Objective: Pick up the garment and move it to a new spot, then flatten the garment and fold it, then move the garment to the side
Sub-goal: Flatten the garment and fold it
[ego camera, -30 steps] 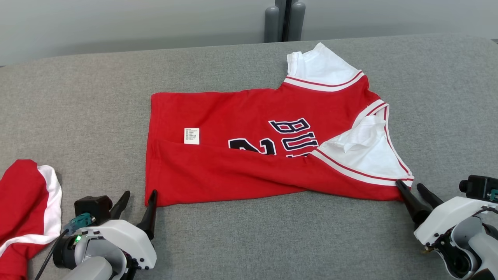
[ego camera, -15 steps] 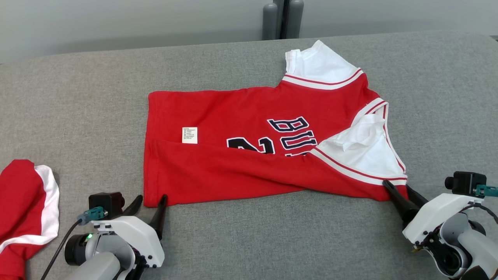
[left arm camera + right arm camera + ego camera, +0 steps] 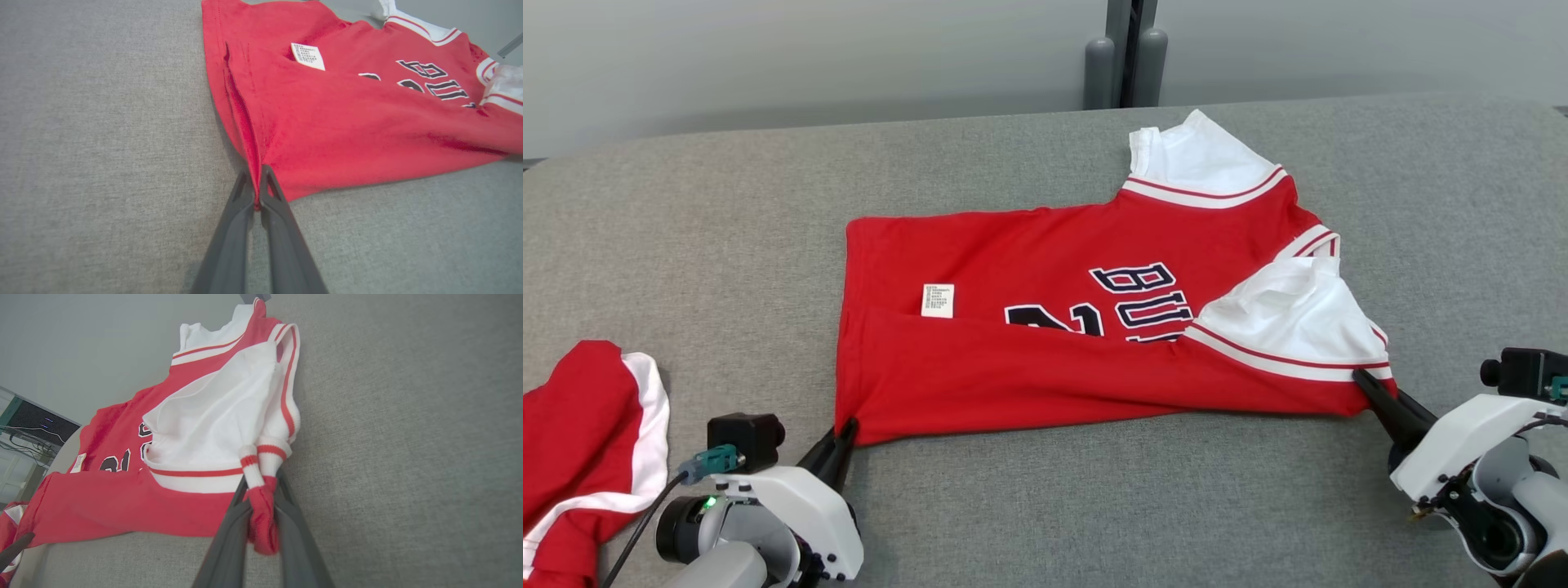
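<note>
The red jersey (image 3: pixel 1054 359) lies across the middle of the grey table (image 3: pixel 703 245), its near edge folded over and its white sleeves toward the right of the frame. The left end effector (image 3: pixel 843 431) is pinched tight on the jersey's lower left corner. The right end effector (image 3: pixel 1364 382) is clamped on bunched red-and-white trim at the lower right. At the far lower left sits a red-and-white heap (image 3: pixel 580 425), perhaps another garment.
</note>
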